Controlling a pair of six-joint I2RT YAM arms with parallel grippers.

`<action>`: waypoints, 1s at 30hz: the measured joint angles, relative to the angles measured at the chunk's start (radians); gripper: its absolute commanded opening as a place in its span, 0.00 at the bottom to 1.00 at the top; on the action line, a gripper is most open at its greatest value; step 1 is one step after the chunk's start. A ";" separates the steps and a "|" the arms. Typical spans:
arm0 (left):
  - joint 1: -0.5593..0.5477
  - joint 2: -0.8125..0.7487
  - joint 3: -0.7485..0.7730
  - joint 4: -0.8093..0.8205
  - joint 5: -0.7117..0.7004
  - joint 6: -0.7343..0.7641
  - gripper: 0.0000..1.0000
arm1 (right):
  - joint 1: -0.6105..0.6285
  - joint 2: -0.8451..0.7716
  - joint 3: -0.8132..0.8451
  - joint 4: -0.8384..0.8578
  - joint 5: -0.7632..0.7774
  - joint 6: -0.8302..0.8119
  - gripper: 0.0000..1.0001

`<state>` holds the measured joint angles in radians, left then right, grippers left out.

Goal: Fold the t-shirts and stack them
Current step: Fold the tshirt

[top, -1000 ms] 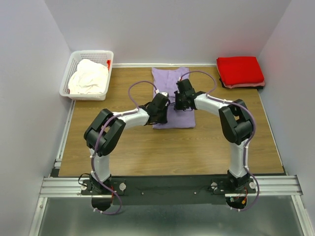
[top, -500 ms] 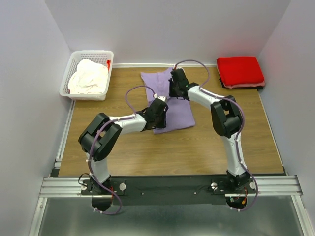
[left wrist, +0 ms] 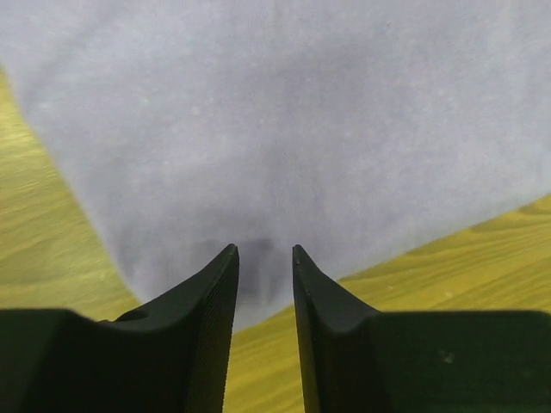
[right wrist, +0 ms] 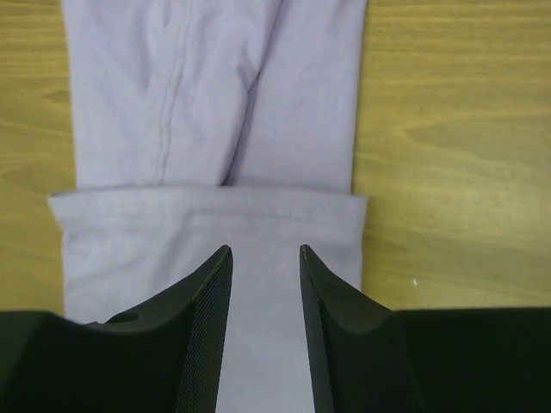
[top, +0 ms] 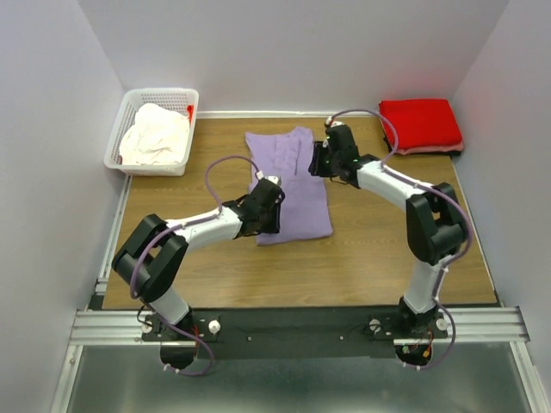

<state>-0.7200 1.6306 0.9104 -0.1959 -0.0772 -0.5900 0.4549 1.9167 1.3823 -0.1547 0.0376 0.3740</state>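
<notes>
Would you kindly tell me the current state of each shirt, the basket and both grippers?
lavender shirt: folded narrow, lying flat, unstacked.
red shirt: folded, far right.
cream shirt: crumpled, unfolded.
basket: upright, holding the cream shirt.
left gripper: slightly open above lavender shirt.
right gripper: slightly open above lavender shirt.

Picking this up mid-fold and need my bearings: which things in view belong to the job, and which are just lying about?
Job: lavender t-shirt, red t-shirt, cream-white t-shirt.
Lying about: white basket, holding the cream-white one; wooden table.
</notes>
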 measured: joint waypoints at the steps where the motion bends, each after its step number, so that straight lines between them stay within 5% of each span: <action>1: 0.005 -0.025 -0.001 -0.009 -0.006 -0.003 0.40 | -0.007 -0.034 -0.032 0.002 -0.019 0.005 0.46; 14: 0.103 -0.111 -0.061 0.029 0.113 -0.010 0.32 | -0.068 -0.346 -0.552 0.292 -0.493 0.155 0.55; 30: 0.161 -0.166 -0.270 0.142 0.211 -0.092 0.32 | -0.245 -0.168 -0.900 0.820 -0.851 0.343 0.59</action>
<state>-0.5587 1.4643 0.6403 -0.0540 0.1337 -0.6819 0.2096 1.7489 0.4828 0.6651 -0.8131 0.7174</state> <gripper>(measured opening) 0.314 0.554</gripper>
